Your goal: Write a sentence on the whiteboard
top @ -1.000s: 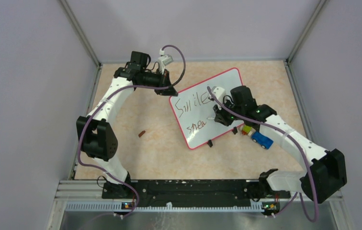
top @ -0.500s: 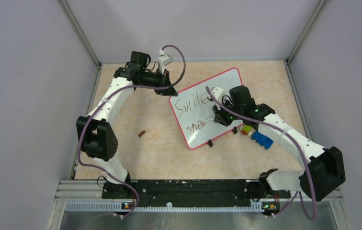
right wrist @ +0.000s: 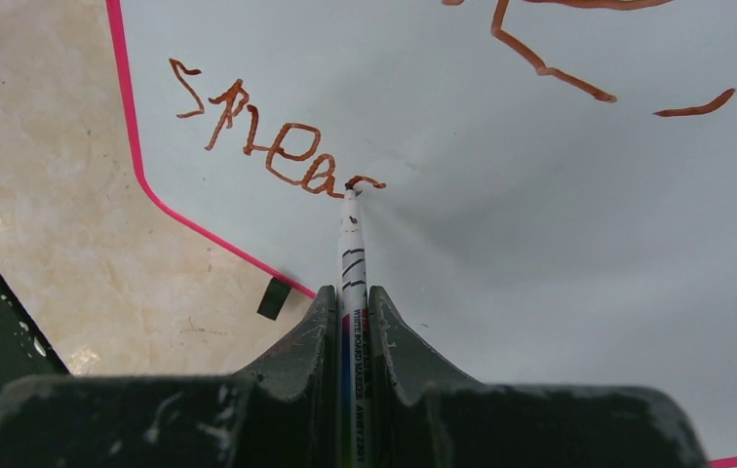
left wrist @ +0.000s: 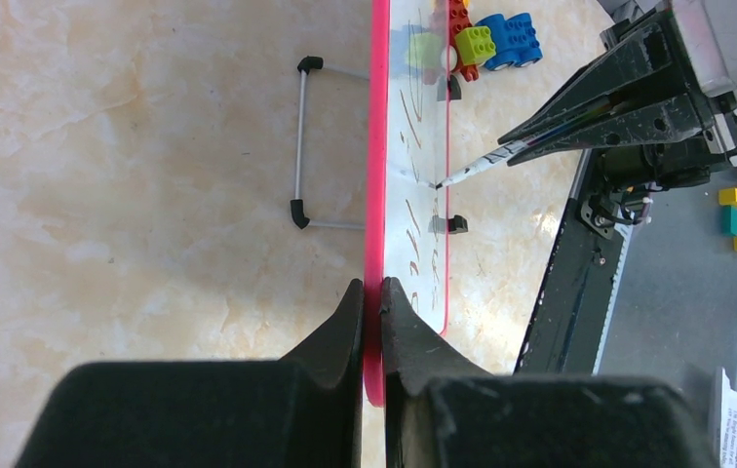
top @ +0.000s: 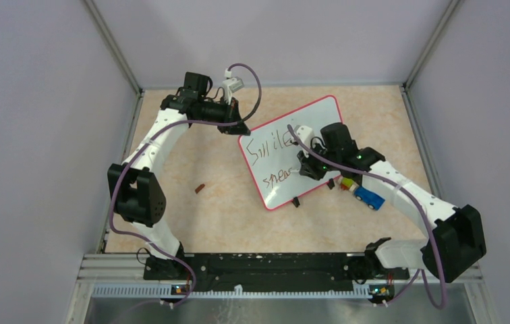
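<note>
Moved: right gripper [top: 301,168] slightly left, sentence [right wrist: 277,146] second line longer | board [top: 323,111] mid-table, skewed, reads "Smile" over "sprea" plus a fresh stroke | left gripper [left wrist: 371,290] clamped on pink rim; right clamped on marker [right wrist: 351,244], tip touching | toy blocks [top: 362,191] just beside right edge | left wrist alone shows wire stand [left wrist: 298,146]

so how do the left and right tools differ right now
The left tool pinches the whiteboard by its pink rim; the right tool grips a marker. The left sits at the board's edge; the right hangs over its face, marker tip on the sentence. Both are shut.
</note>
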